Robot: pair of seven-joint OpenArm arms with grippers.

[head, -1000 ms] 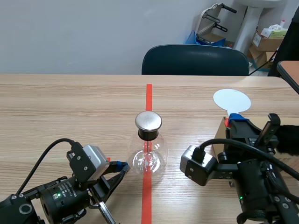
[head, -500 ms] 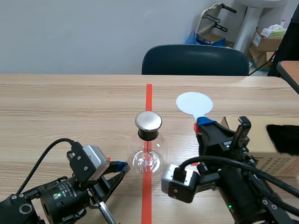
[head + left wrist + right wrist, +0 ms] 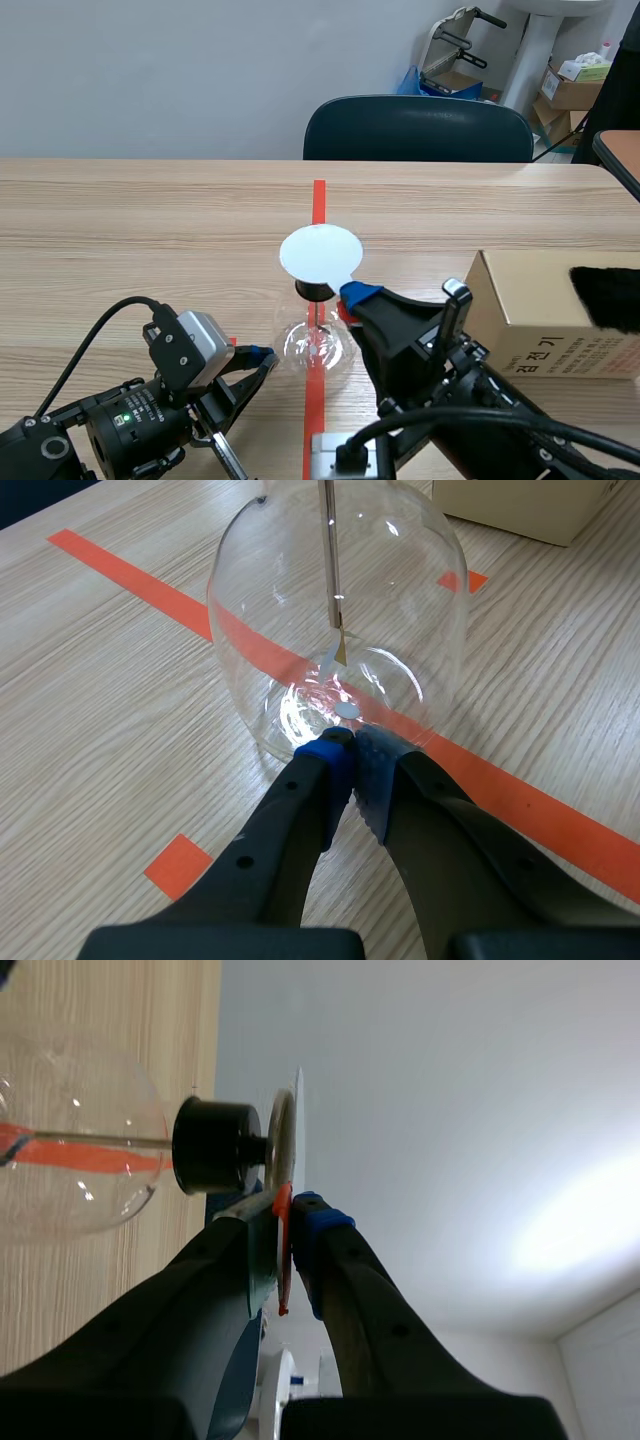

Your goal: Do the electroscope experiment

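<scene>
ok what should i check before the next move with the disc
1. Right claw shut on the white disc, gripping its red handle: ok.
2. Disc held over the metal cap: ok.
3. Disc actually touching the cap: cannot tell; the right wrist view shows them very close.
4. Flask upright: ok.
5. Left claw shut, its tips against the flask's base: ok.
6. Foil leaves at the rod's end spread apart: cannot tell, too small.
</scene>
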